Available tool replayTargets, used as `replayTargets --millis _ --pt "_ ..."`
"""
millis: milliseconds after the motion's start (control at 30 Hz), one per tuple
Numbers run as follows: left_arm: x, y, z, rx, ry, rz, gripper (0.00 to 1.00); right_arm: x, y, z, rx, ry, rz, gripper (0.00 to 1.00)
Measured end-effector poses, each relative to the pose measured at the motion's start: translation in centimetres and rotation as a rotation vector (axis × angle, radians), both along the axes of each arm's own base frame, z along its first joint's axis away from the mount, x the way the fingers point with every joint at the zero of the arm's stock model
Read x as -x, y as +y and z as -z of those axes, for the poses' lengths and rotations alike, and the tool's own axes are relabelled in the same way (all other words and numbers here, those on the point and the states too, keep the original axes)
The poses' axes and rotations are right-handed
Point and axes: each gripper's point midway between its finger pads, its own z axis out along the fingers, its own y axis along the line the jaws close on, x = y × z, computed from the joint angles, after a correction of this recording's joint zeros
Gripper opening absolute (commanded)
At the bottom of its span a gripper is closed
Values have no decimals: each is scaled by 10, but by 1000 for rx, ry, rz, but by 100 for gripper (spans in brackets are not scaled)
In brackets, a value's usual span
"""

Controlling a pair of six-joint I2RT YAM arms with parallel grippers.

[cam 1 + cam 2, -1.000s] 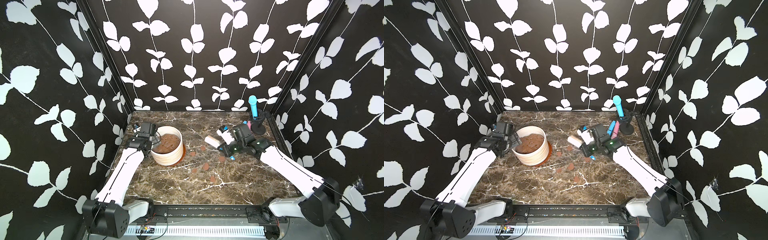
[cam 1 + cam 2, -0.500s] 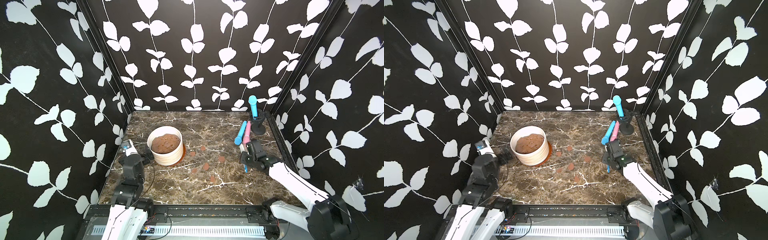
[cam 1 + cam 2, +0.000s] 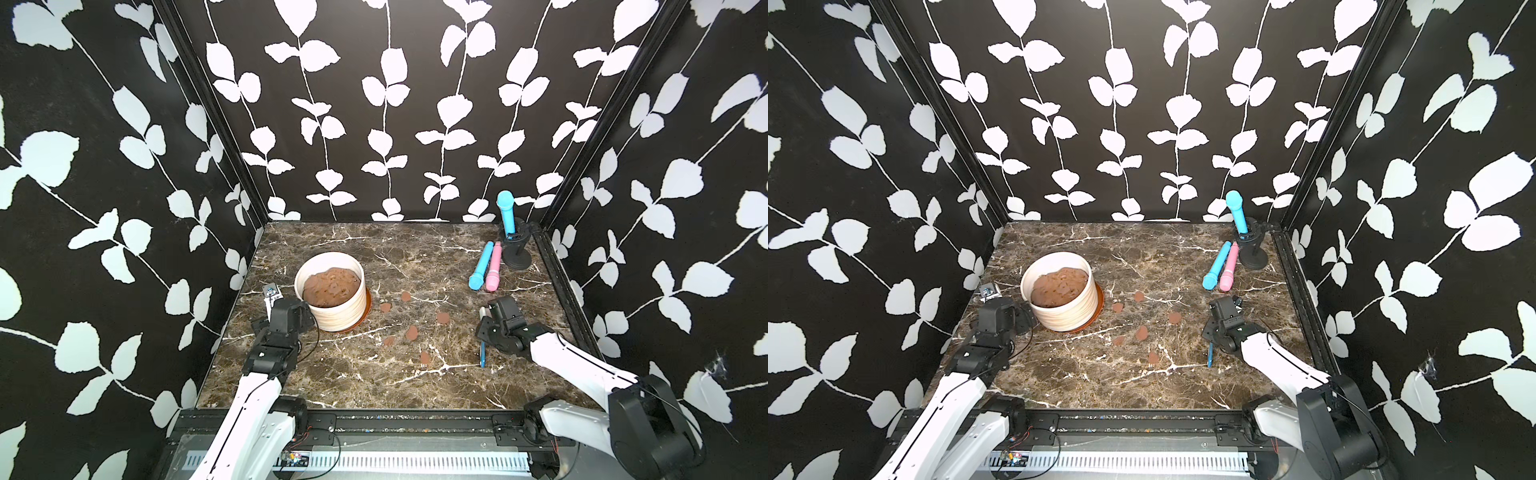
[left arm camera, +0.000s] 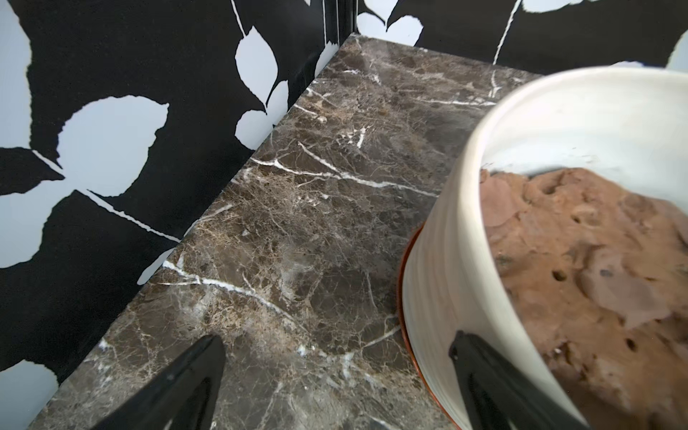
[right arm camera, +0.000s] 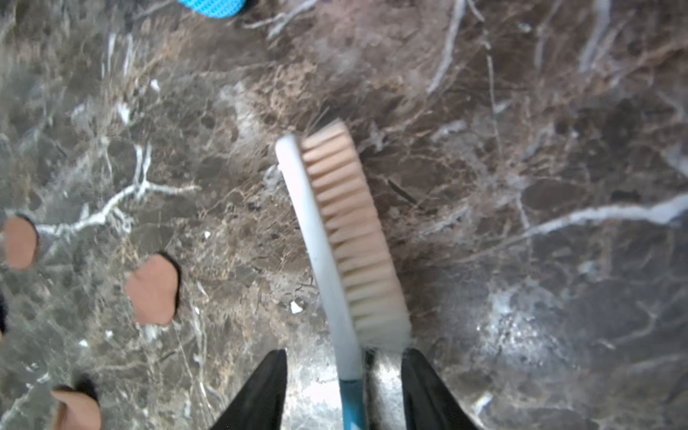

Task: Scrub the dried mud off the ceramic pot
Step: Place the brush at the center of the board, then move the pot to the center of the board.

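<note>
- The pot (image 3: 332,309) stands on the tabletop (image 3: 353,382). The left end effector (image 4: 337,337) is spread wide at its wall and grips nothing; it is best drawn back level, so the pot is not nudged.
- The right end effector (image 5: 344,352) is parted around the brush (image 5: 342,231), apparently unclamped; a straight lift would avoid dragging it.
- The pot is filled with soil (image 3: 330,286) and set on a saucer (image 3: 367,307).
- A blue tool (image 3: 506,212) is held upright in the stand (image 3: 517,262).
- The mud (image 3: 411,332) lies in discs on the tabletop, apart from the pot.
</note>
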Motion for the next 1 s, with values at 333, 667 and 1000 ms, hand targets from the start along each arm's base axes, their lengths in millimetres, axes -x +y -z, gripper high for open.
replayTargets --millis 333,667,1000 --pt "-20 -19 18 65 44 83 99 -14 -10 -45 35 -189 -3 100" --pt "-73 -47 41 142 73 170 99 -28 -9 -54 90 -248 -53 100" --pt "-136 -89 37 149 35 263 99 -43 -2 -64 161 -304 -166 100"
